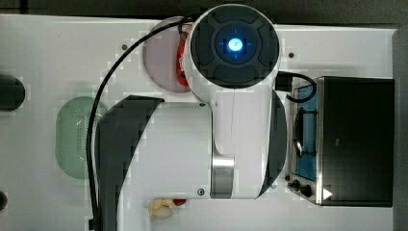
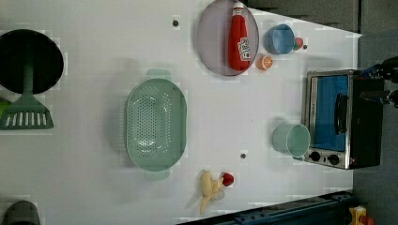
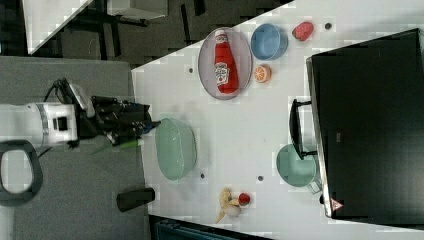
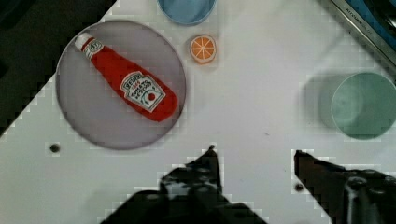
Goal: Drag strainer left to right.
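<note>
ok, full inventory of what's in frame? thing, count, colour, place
strainer: 1, pale mint green, middle of the table in the left view, empty
plate: 1, grey, near the top edge in the left view
ketchup bottle: 1, red, lying on the plate
bowl: 1, blue, right of the plate in the left view
orange slice: 1, orange, just below the bowl in the left view
strawberry: 1, red, beside the bowl
mug: 1, teal, next to the toaster oven
toaster oven: 1, silver and black, the left view's right
spatula: 1, green, the left view's left
pan: 1, black, under the spatula handle
arm: 1, white
claw: 1, black, open, holding nothing
</note>
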Controlling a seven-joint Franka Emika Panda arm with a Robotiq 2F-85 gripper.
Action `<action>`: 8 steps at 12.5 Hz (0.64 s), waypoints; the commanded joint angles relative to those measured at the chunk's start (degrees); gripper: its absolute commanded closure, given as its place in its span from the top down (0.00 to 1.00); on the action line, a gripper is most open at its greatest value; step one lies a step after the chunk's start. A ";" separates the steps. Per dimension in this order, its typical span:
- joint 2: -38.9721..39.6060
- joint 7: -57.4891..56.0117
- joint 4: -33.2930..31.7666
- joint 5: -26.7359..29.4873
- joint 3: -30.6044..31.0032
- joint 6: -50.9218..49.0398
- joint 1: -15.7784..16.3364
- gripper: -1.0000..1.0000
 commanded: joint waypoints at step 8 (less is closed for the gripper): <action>-18.32 6.06 -13.77 3.28 11.43 -6.40 2.54 1.00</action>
